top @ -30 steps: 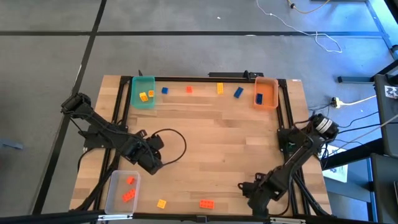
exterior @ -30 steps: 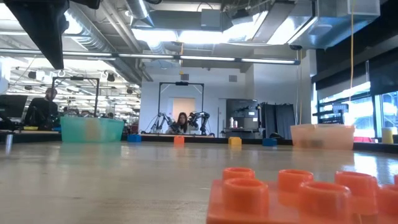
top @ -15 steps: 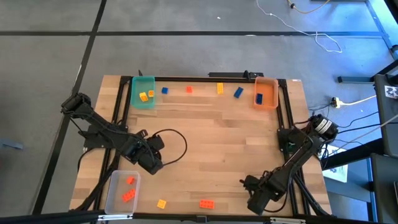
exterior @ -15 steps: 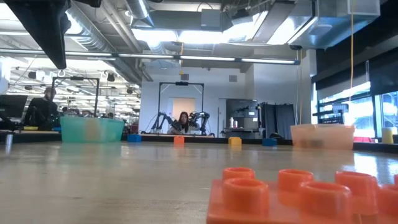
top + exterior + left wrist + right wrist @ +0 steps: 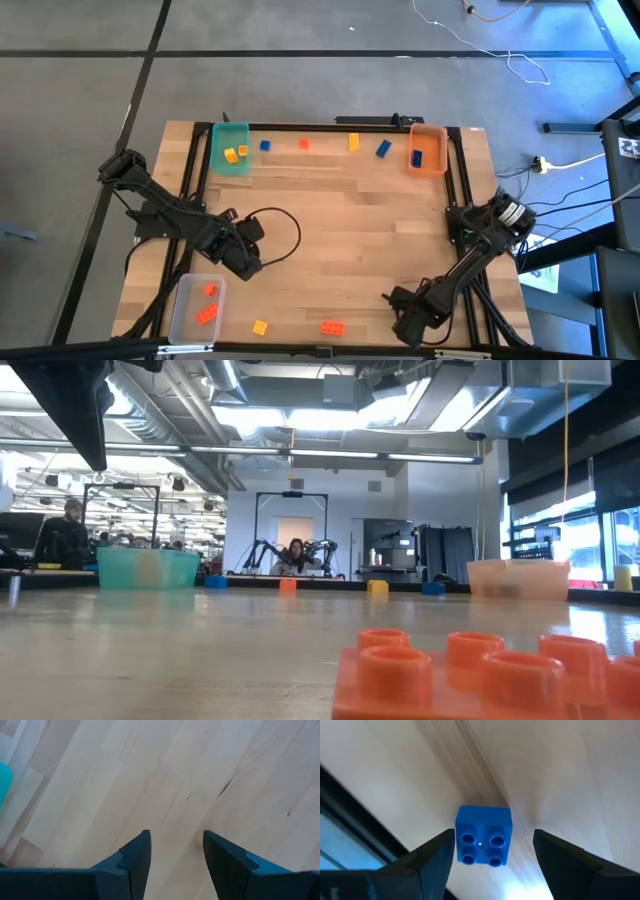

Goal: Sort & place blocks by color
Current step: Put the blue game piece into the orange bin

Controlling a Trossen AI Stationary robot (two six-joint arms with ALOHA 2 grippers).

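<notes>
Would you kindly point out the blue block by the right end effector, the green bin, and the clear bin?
blue block [image 5: 484, 835]: right wrist view, on its studded top face.
green bin [image 5: 231, 131]: high view, on its far rim.
clear bin [image 5: 183, 320]: high view, on its bare floor beside the orange-red blocks.

Two dark jointed arms, each claw [image 5: 490, 870] with tapered black fingers.

Robotics lab or industrial workshop. Open ceiling with exposed ducts [image 5: 190, 420] and strip lights [image 5: 300, 452]. Other robot arms [image 5: 325, 552] on a distant bench, a seated person [image 5: 294, 556] between them; another person [image 5: 62, 538] at far left. Grey concrete floor [image 5: 300, 90] with loose cables [image 5: 520, 60] around a wooden table [image 5: 350, 230].
</notes>
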